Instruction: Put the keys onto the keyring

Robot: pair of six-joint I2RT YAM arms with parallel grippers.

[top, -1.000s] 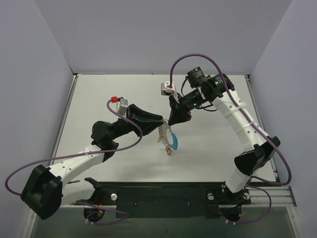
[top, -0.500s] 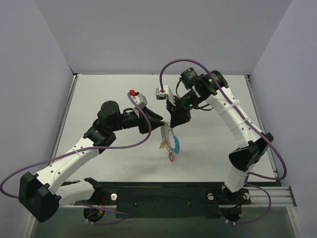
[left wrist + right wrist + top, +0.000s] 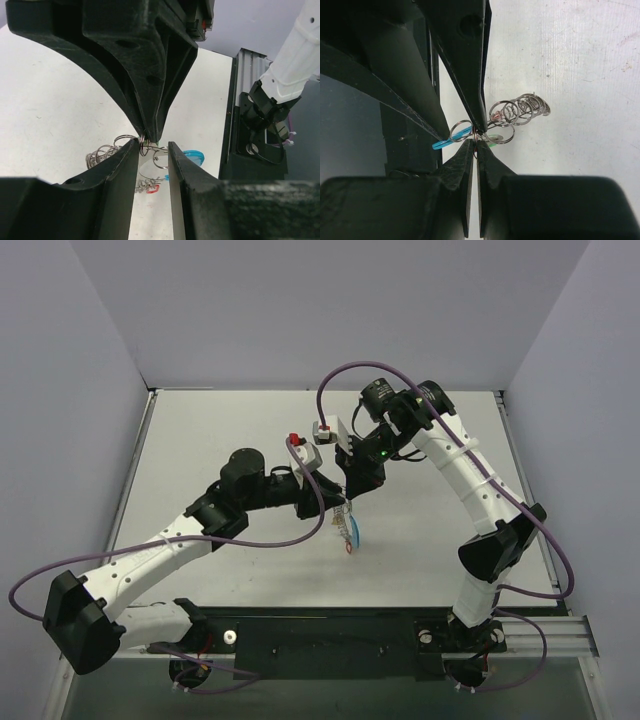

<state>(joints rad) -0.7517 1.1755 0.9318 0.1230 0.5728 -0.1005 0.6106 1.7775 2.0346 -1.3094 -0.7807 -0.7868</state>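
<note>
**Two grippers tip to tip at the keyring**

Both grippers are seen from overhead with their tips together above the middle of the table (image 3: 200,440). The left one is brought in from the left side and the right one from the far side.

The right gripper (image 3: 475,142) is closed down to a hairline slit, and a small wire loop of the keyring (image 3: 522,107) is pinched at its tips. The left gripper (image 3: 152,146) is held narrowly parted, with its fingers (image 3: 120,172) set on either side of that same pinch point. Nothing is seen clamped between them.

The keyring is hung below the tips. Its silvery coils are bunched to one side, and the light-blue segment (image 3: 193,157) is shown on the other. A red key (image 3: 152,189) is seen dangling lowest. A speck of a green key (image 3: 494,138) is glimpsed through a loop just beside the pinch. The lowest part is hanging clear of the table.
</note>
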